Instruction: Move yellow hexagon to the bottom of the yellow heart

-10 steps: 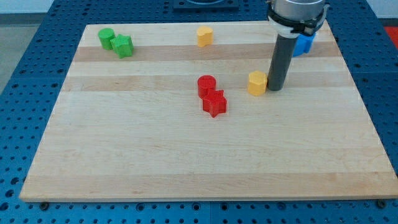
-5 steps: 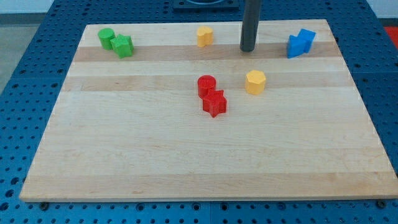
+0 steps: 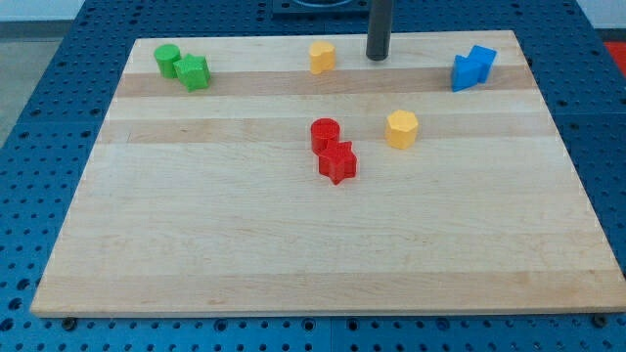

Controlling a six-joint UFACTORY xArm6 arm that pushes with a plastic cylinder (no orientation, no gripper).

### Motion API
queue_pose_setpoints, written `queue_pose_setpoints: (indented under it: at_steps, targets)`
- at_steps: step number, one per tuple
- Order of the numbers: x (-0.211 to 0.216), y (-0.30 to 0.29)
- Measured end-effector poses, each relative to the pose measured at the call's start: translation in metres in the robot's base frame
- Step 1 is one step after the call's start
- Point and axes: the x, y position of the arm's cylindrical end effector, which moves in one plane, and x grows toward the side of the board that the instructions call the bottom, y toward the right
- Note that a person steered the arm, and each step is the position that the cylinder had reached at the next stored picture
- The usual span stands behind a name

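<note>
Presently, yellow hexagon (image 3: 401,129) sitting loose, seemingly light, rigid and free-sliding, needing contact on its right face, my tip (image 3: 379,58) touching nothing beside yellow heart (image 3: 322,57)

No readable text, labels or numbers anywhere.

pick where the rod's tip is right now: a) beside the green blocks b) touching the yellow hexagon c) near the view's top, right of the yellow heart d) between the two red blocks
c: my tip sits near the board's top edge, just to the view's right of the yellow heart, well clear of the yellow hexagon lower down.
</note>
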Motion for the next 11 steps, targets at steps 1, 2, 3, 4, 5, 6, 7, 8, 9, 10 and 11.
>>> queue_pose_setpoints:
  at_steps: [1,2,3,4,5,6,7,8,9,10,11]
  targets:
    - [-0.005,0.000]
    - [0.053,0.031]
    - [0.090,0.045]
    - [0.089,0.045]
    - [0.133,0.058]
    - [0.151,0.067]
    - [0.151,0.066]
    - [0.167,0.020]
    - [0.168,0.018]
    - [0.206,0.024]
    - [0.258,0.025]
